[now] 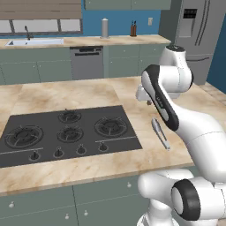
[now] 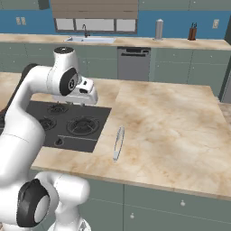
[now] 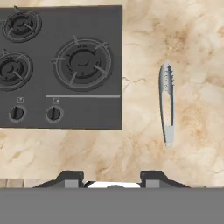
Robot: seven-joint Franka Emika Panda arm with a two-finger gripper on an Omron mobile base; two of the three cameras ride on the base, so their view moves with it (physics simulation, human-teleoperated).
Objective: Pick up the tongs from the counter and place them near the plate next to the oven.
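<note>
Hand (image 2: 83,103) hovers empty above the counter by the cooktop (image 1: 66,132), fingers narrowly parted. Tongs (image 3: 166,104) lie flat on the bench near its front edge; probably light, stiff, slippery metal, best pinched mid-length across both arms.

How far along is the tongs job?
Nothing is done: the tongs lie flat on the counter, right of the cooktop, untouched. In hand: the hand hovers above the counter, off to one side of the tongs, holding nothing. Left: grasp, lift, carry, and place near the plate.
</note>
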